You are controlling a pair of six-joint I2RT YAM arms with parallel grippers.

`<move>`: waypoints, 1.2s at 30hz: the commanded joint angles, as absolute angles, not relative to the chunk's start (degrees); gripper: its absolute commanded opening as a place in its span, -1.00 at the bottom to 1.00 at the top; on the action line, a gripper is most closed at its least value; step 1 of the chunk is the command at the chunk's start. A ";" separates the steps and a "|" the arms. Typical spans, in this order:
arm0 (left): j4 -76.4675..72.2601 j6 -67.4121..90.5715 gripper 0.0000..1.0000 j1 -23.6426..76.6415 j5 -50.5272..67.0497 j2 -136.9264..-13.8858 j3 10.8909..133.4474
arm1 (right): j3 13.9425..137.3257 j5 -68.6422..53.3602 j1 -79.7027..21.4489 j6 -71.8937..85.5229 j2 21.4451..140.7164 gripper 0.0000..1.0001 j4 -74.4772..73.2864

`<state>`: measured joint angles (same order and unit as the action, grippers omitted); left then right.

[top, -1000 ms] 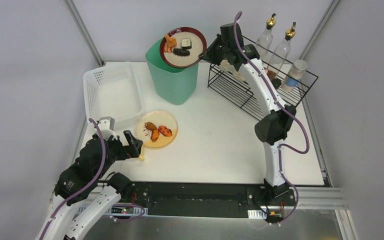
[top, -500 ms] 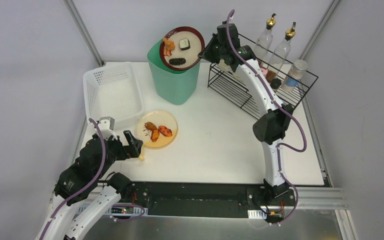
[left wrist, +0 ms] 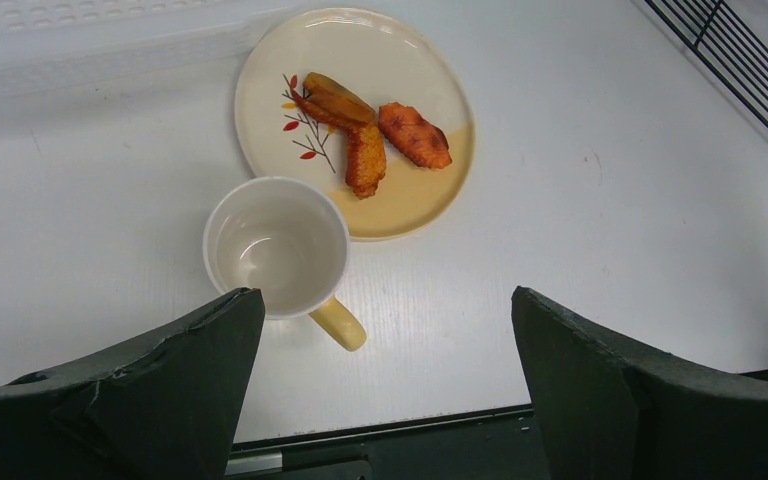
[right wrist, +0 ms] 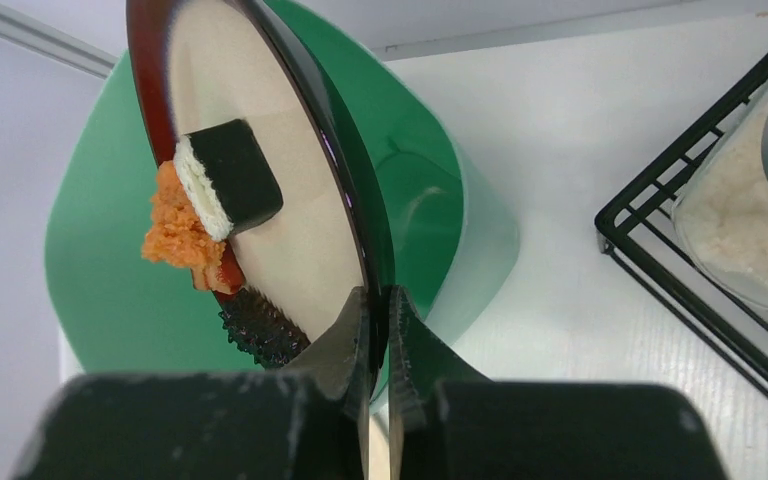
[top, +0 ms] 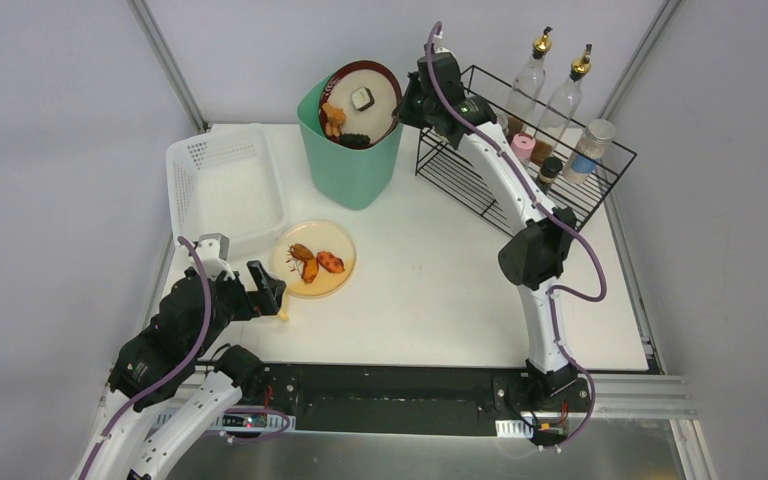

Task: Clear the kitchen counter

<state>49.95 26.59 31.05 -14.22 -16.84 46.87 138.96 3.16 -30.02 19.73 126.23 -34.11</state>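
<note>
The kitchen counter [top: 440, 290] is seen as the wide white tabletop under both arms, with its near edge mostly in plain view. At the far side, the right gripper [right wrist: 380, 320] is held over the green bin [top: 345, 170]. Its fingers are pinched tight on the rim of the red-rimmed plate [right wrist: 300, 260], which is tilted steeply over the bin's mouth. A rice roll [right wrist: 230, 178] and an orange lump [right wrist: 175, 225] are seen lying on the sloping plate. A dark ridged piece [right wrist: 260, 330] is partly hidden behind one finger. The plate's upper edge is cut off in the right wrist view, and the bin's inside cannot be made out. The left gripper [left wrist: 382, 300] is held high over the near left of the counter with its fingers spread wide and nothing between them. Ahead of it a white mug [left wrist: 275, 240] is stood upright, its near rim hidden by one finger. It is set just beside the cream plate [left wrist: 400, 195] bearing fried pieces [left wrist: 365, 155]; whether mug and plate touch cannot be told. From above, the mug is almost wholly covered by the gripper. The white basket [top: 225, 185] is cropped in the left wrist view, and the wire rack [top: 480, 170] is partly screened by the right arm.
</note>
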 commanded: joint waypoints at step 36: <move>48.58 26.37 0.99 30.33 -16.26 -16.53 46.32 | 133.57 22.53 -43.21 -40.73 121.27 -1.00 13.25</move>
<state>49.95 26.59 31.03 -14.28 -16.73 46.85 132.86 20.62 -41.36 -32.58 126.56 -8.78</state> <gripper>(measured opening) 0.995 0.036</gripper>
